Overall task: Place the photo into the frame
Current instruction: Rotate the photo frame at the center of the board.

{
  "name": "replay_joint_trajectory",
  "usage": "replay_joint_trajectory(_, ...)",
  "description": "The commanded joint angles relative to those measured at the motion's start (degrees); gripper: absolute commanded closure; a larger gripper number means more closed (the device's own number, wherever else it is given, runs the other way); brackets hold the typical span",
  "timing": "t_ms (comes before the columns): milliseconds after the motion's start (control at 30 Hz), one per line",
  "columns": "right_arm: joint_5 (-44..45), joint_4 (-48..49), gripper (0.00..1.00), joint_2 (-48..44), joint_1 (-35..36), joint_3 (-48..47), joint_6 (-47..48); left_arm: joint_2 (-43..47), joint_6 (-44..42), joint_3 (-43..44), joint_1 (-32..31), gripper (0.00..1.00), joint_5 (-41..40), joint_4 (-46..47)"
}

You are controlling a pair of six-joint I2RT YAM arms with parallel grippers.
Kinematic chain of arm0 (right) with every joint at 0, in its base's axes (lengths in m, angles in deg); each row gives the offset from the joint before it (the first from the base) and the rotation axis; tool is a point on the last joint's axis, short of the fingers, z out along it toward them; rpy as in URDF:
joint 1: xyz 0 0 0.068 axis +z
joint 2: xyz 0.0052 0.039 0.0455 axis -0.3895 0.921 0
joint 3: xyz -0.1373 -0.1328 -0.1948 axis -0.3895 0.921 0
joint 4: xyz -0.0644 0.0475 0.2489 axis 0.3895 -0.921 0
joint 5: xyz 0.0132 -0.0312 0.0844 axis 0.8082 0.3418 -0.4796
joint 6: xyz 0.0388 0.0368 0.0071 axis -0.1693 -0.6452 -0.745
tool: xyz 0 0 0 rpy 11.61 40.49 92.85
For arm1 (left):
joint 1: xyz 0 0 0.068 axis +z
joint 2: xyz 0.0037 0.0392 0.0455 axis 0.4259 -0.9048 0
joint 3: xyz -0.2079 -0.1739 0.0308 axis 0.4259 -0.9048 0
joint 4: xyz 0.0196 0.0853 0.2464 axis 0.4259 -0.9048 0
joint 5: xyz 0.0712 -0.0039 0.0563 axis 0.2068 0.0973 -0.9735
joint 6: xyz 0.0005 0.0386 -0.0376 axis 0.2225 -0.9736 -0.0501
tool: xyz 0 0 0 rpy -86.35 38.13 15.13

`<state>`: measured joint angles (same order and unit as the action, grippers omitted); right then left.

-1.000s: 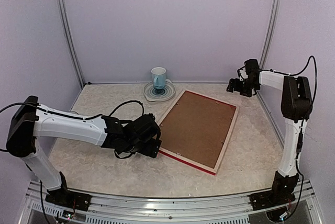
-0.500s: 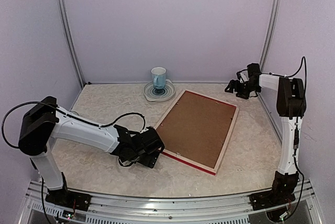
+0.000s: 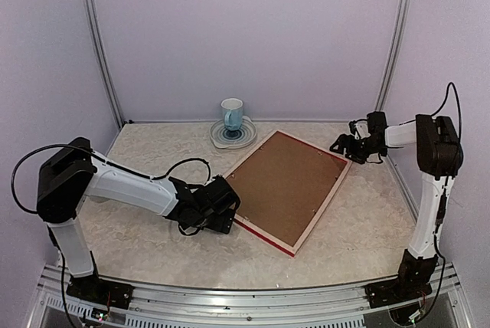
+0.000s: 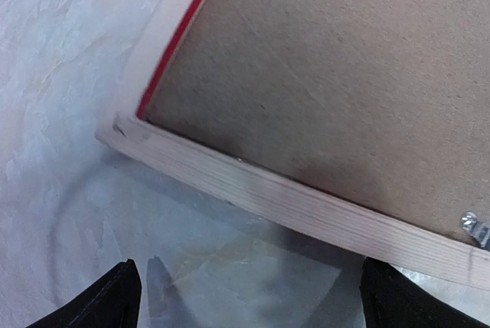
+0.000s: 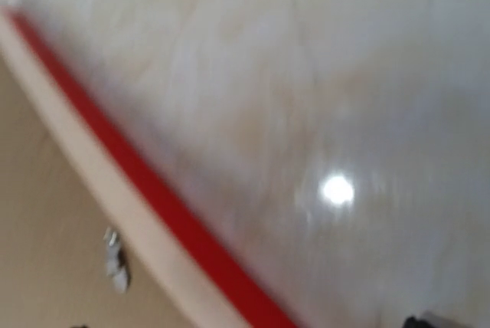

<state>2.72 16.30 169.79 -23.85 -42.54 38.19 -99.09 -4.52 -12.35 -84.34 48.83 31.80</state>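
Observation:
The frame (image 3: 320,205) lies face down on the table, its pale wood reverse up and its red edge showing along the sides. A brown backing board (image 3: 285,186) fills it. The photo is hidden. My left gripper (image 3: 223,214) sits low at the frame's near-left corner, open. In the left wrist view its fingertips (image 4: 121,297) stand wide apart just short of the wooden rail (image 4: 291,198), with bare table between them. My right gripper (image 3: 344,145) hovers open at the frame's far-right corner. The blurred right wrist view shows the frame's red edge (image 5: 153,190).
A blue-and-white cup (image 3: 232,113) stands on a striped saucer (image 3: 245,141) at the back, just beyond the frame's far corner. Lilac walls close in on three sides. A small metal tab (image 4: 475,228) holds the backing board.
The frame has turned and slid a little to the left. My right gripper has dropped down and toward its far-right corner. My left arm has shifted at the near-left corner.

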Motion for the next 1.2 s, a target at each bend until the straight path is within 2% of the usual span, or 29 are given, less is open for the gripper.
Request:
replay_joint_trajectory(0,-1.4,0.8,0.12,-7.2,0.8,9.6,-3.0,-3.6,-0.8,-0.7,2.1,0.01,2.9,0.2)
replay_joint_trajectory(133,3.0,1.2,0.12,-13.9,4.2,17.2,-3.6,-3.2,-1.1,-0.7,3.0,0.02,3.2,0.7)
replay_joint_trajectory(400,4.1,2.7,0.12,-23.3,7.8,28.7,-4.1,-1.6,-1.2,-1.5,4.0,0.02,3.0,0.3)
replay_joint_trajectory(667,4.4,1.9,0.12,-33.3,11.1,35.4,-5.8,1.9,-0.3,-2.3,3.7,0.02,4.4,-1.0)
replay_joint_trajectory(900,7.9,-1.2,0.12,-41.9,13.5,39.8,-8.1,5.2,0.2,-2.5,3.5,0.01,2.4,-4.6)
replay_joint_trajectory(1167,11.5,-2.5,0.12,-45.0,15.8,42.3,-10.0,10.2,1.1,-3.7,6.6,0.01,0.3,-6.2)
